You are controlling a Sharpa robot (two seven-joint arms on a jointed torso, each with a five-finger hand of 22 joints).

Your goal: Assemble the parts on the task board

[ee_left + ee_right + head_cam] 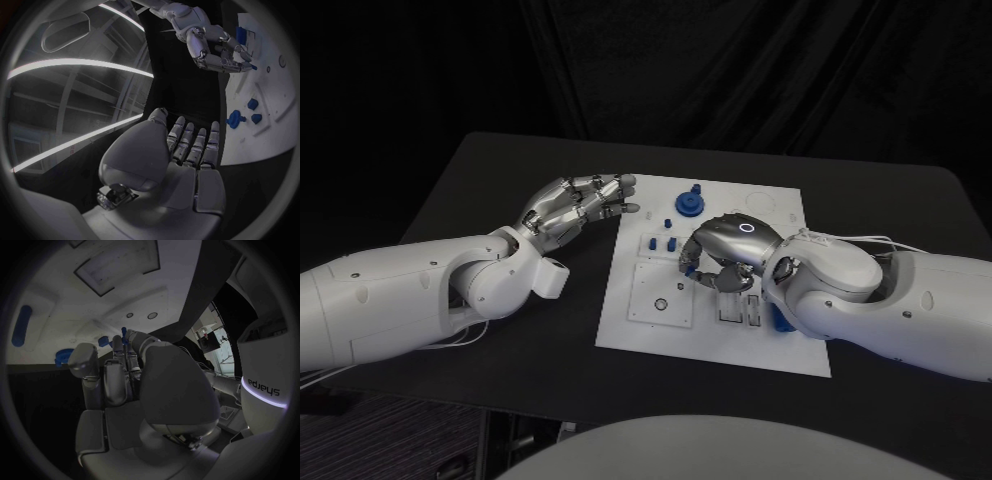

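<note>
While right hand hovers curled over centre of task board, it grips a small blue peg. Left hand spread, holding nothing, frame centre-left, beside board. Blue parts at board's top edge.

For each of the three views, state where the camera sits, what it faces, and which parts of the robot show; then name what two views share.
Head view: from the robot's head, looking down on the black table and the task board; both arms enter, left hand beside the board, right hand over it.
Left wrist view: behind the left hand, fingers apart, facing the board's edge.
Right wrist view: behind the right hand, facing the board.
Shared: head and left wrist views both show the right hand over the board.
</note>
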